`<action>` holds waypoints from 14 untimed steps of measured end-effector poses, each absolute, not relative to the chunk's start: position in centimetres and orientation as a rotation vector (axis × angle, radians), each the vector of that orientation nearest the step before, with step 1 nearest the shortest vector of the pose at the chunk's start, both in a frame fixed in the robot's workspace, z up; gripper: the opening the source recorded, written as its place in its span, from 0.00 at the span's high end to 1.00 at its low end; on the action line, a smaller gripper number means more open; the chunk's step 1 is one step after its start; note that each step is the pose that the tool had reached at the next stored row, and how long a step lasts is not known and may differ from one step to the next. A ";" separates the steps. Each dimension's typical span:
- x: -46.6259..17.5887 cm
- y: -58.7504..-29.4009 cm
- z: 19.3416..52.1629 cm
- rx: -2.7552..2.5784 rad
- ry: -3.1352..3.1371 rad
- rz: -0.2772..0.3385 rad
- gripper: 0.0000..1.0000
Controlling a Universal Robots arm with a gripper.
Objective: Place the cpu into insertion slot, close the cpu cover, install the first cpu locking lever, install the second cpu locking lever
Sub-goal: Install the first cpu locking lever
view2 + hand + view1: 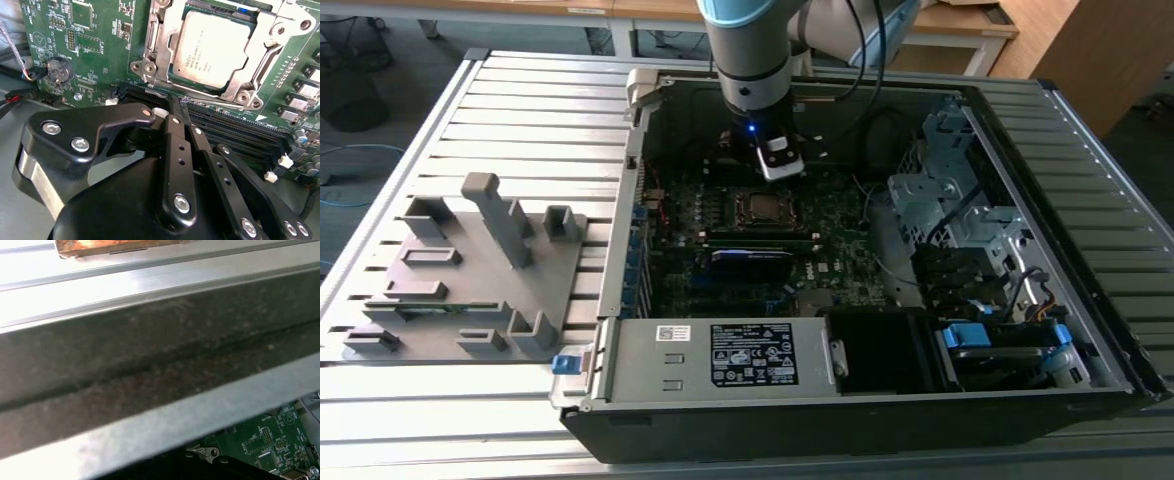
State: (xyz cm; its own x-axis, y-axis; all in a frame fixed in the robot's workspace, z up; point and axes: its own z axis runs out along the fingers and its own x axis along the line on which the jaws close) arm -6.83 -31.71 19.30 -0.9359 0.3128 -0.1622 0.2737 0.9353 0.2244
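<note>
Cpu [215,47] lying flat in the insertion slot [148,60], pale metal face up. Cpu cover [257,55] folded down over the slot, frame lying along the chip's edges, chip face showing through the window.

Gripper [177,106] hanging near the slot, touching neither cpu nor cover. Jaws clenched: two black fingers [172,145] pressed side by side. Long black memory slots [240,127] running between the fingertips and the slot.

Green board [90,45] spreading all around the slot. Round coin battery [56,70] on it, well apart from the slot.

In the exterior view, arm [750,60] standing upright just behind the slot, inside the open computer case [720,410]. Grey fixture plate [454,270] with upright posts lying well apart from the slot, outside the case, toward the exterior view's left, on the slatted metal table [520,90].

In the first wrist view, dark case wall [150,355] close up, a corner of green board beyond it.
</note>
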 end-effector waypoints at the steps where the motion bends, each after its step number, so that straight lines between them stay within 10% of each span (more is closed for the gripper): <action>1: -6.8 -31.7 19.3 0.436 2.898 0.296 0.90; 14: -6.8 -32.0 19.3 0.429 2.899 0.288 0.90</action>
